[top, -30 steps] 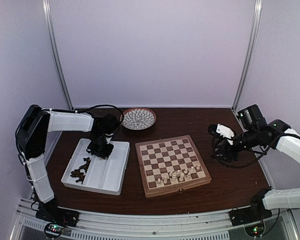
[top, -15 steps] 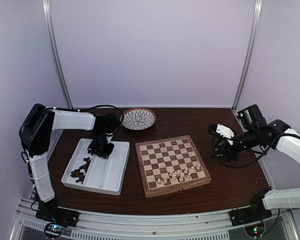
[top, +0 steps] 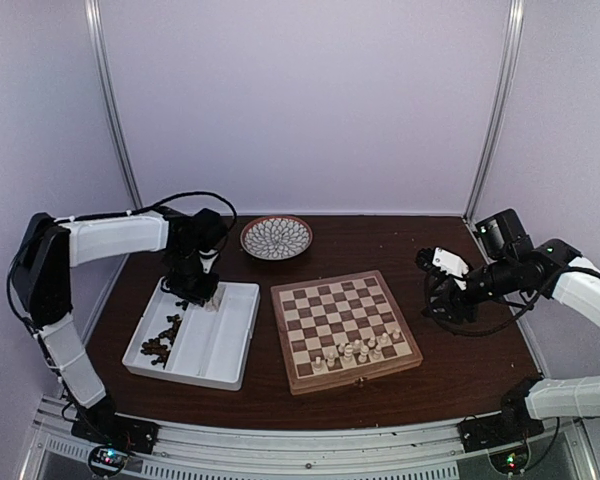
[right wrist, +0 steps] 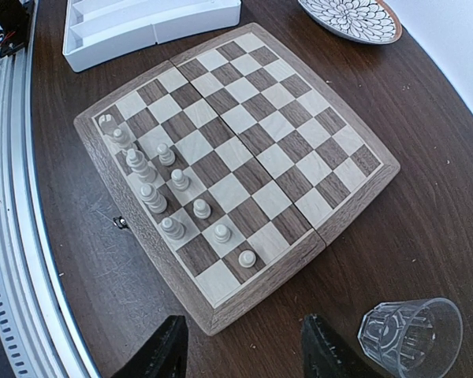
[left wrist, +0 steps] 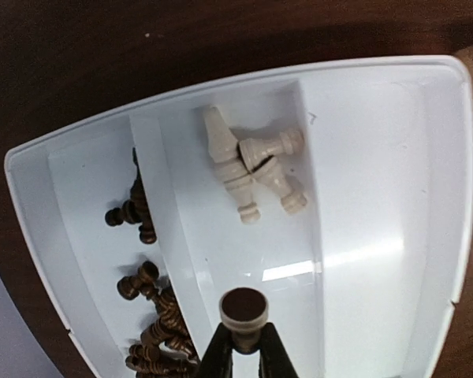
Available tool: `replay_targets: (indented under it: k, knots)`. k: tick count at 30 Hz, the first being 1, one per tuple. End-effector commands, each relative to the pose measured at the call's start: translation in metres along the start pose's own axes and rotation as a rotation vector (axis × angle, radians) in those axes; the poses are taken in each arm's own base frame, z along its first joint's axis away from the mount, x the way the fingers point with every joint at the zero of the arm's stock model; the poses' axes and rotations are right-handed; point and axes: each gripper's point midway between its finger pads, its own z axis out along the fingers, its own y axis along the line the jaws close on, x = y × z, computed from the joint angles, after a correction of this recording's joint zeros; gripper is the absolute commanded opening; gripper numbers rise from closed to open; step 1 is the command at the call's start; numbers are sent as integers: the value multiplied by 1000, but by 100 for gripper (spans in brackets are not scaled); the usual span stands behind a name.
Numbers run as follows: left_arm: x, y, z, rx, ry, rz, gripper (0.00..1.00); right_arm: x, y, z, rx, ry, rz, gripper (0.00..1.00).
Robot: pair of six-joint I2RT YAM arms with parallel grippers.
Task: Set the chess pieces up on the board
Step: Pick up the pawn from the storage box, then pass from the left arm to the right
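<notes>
Several turned cream chess pieces (right wrist: 154, 193) line the checked wooden board's (right wrist: 256, 150) lower-left edge; four lie in the glossy white tray (left wrist: 378, 205). Left tool (left wrist: 243, 350) pinches a cream piece (left wrist: 244, 309), round dark base showing; right tool (right wrist: 244, 350) spread. Only the right wrist view shows a clear glass (right wrist: 410, 335).

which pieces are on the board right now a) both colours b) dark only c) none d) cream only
d: the board carries only cream pieces, grouped along one edge, while the dark pieces lie in the tray.
</notes>
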Motion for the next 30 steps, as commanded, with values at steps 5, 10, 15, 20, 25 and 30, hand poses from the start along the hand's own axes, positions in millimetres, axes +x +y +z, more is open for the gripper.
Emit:
replay_targets:
  k: [5, 10, 15, 20, 25, 30]
  knots:
    - [28, -64, -102, 490, -45, -16, 4, -2, 4, -1, -24, -18, -6, 52]
    - [26, -118, -158, 807, -110, -9, 4, -22, 10, -7, -78, -52, -28, 52]
    - [26, -158, -187, 1001, -91, -24, 5, -44, 15, -9, -127, -53, -71, 52]
    - [37, -185, -180, 1063, 63, -110, 5, -53, 21, -9, -172, -78, -52, 52]
    - [31, -201, -188, 1122, 99, -199, 5, -52, 26, -11, -166, -104, -56, 52]
    - [20, -212, -207, 1166, -8, -101, 6, -70, 31, -19, -169, -99, -133, 52]
